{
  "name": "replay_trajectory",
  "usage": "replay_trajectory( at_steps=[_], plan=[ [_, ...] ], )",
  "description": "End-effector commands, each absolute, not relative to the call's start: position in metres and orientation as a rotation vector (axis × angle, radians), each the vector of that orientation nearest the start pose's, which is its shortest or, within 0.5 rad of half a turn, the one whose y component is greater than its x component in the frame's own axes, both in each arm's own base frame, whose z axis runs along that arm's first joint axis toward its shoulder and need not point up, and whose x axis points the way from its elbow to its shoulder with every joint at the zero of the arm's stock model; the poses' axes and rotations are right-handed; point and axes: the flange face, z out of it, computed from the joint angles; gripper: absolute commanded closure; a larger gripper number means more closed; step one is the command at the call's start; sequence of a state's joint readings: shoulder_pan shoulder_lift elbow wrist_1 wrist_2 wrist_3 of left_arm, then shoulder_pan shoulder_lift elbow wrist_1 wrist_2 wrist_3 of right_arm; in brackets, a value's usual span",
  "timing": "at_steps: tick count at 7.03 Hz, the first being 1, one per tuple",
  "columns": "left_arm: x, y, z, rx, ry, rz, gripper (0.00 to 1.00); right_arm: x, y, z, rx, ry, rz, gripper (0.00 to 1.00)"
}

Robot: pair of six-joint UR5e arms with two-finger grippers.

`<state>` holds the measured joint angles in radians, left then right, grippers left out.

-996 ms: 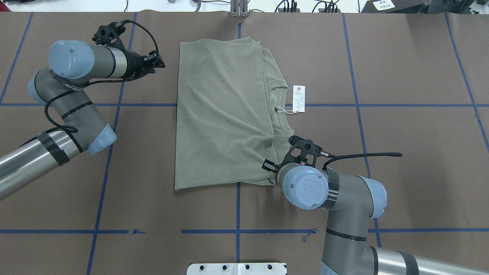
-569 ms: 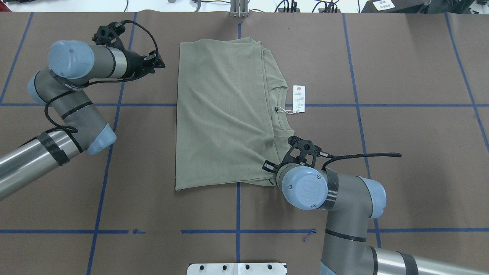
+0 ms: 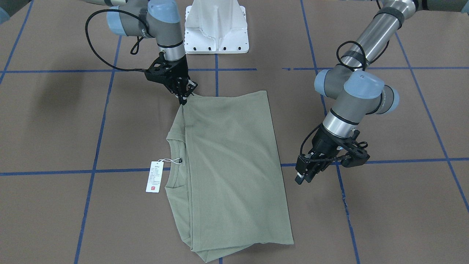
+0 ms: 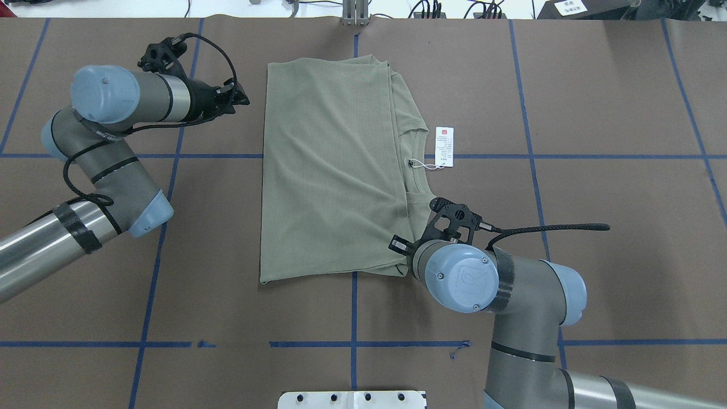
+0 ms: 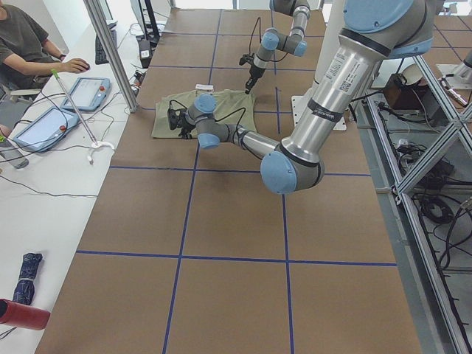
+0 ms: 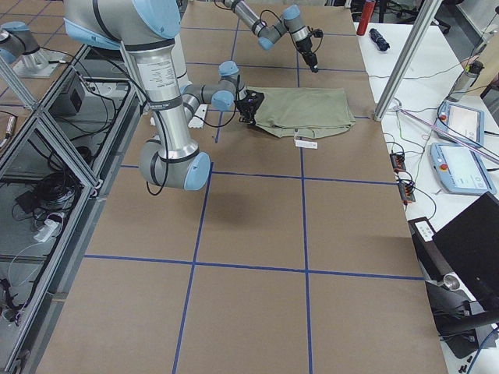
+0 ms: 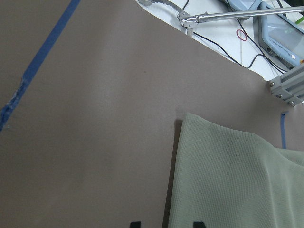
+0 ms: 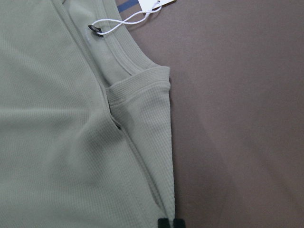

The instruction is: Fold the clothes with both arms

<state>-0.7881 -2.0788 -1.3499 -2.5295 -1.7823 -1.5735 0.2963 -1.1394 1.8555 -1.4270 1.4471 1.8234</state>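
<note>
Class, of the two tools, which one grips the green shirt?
The right tool, pinched shut on a corner of the shirt; the left tool hangs open beside it, touching nothing.

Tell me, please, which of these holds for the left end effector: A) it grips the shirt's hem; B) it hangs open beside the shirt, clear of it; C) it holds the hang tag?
B: the left end effector is over bare table, apart from the shirt's edge, and the left wrist view shows its fingertips spread.
</note>
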Motion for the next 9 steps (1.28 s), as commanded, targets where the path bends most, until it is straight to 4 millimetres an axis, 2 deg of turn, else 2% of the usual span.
replay_trajectory(
  at_steps=[1, 2, 3, 5, 6, 8, 9],
  plan=[
    [0.412, -0.476, 0.355, 0.166, 1.338, -0.577, 0.53, -0.521, -0.300, 0.287, 0.114, -0.876, 0.585, 1.00],
    [0.410, -0.411, 0.350, 0.079, 1.379, -0.599, 0.53, -0.512, -0.290, 0.287, 0.107, -0.887, 0.580, 1.00],
    [0.416, -0.363, 0.352, 0.034, 1.365, -0.622, 0.50, -0.512, -0.285, 0.289, 0.100, -0.882, 0.585, 1.00],
    [0.463, -0.301, 0.344, -0.045, 1.339, -0.678, 0.49, -0.515, -0.281, 0.291, 0.095, -0.879, 0.583, 1.00],
    [0.477, -0.286, 0.345, -0.066, 1.311, -0.676, 0.49, -0.514, -0.281, 0.289, 0.095, -0.883, 0.583, 1.00],
    [0.491, -0.286, 0.337, -0.068, 1.286, -0.675, 0.49, -0.515, -0.280, 0.289, 0.094, -0.883, 0.582, 1.00],
    [0.501, -0.276, 0.334, -0.083, 1.288, -0.654, 0.49, -0.515, -0.280, 0.289, 0.094, -0.883, 0.582, 1.00]
  ],
)
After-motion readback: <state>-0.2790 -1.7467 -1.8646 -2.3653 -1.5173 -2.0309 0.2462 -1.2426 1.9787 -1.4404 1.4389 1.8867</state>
